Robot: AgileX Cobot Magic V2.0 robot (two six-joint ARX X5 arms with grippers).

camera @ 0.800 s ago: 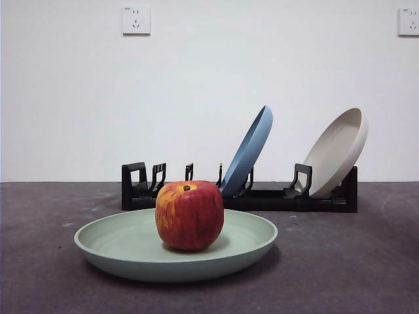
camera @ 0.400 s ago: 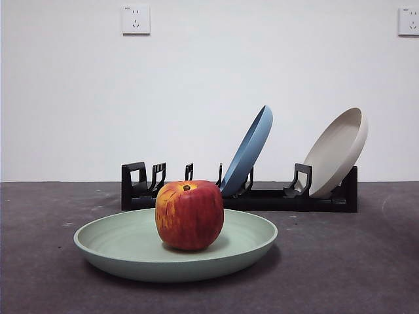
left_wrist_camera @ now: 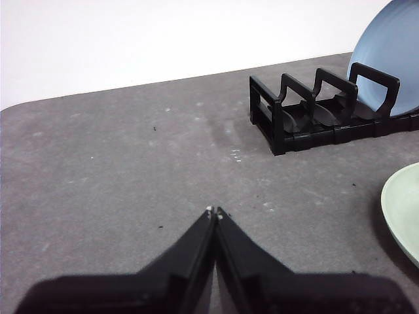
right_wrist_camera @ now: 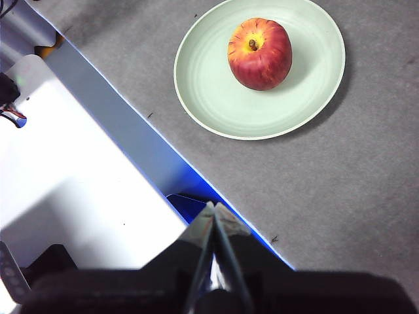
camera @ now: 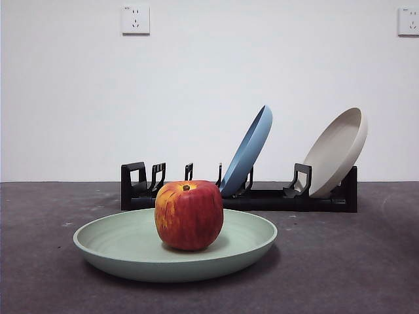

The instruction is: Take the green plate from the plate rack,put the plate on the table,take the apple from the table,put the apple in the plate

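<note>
apple [camera: 189, 215] upright on green plate [camera: 118, 245], stem dimple up, a little toward 12 o'clock of the plate's centre as seen from the right wrist. plate flat on counter [camera: 340, 261], just in front of rack [camera: 262, 198], apart from it. on the rack: blue plate [camera: 249, 152] leaning near the middle, beige plate [camera: 337, 152] leaning at the 3 o'clock end; slots at the 9 o'clock end bare.

left tool [left_wrist_camera: 214, 212] pinched fully together, tips touching, gripping nothing; hovering over bare counter, with the rack's end toward 2 o'clock and a sliver of the green plate at 3 o'clock in its own view. right tool [right_wrist_camera: 213, 208] likewise closed tight, nothing between the tips; high and well back, over the counter's edge, looking down on plate and apple from well apart. neither arm visible in the front view.

step in hand, as a judgement: none left to work. plate off the rack and down, apple inside it, both tools clear of the scene; looks like the task at its end, arms parked.

next move, if any: only resting clear of the plate. no regrasp called for. worth avoiding any sweep low across the plate rim, since a knock could tip or roll the apple, which sits free on a shallow surface.
</note>
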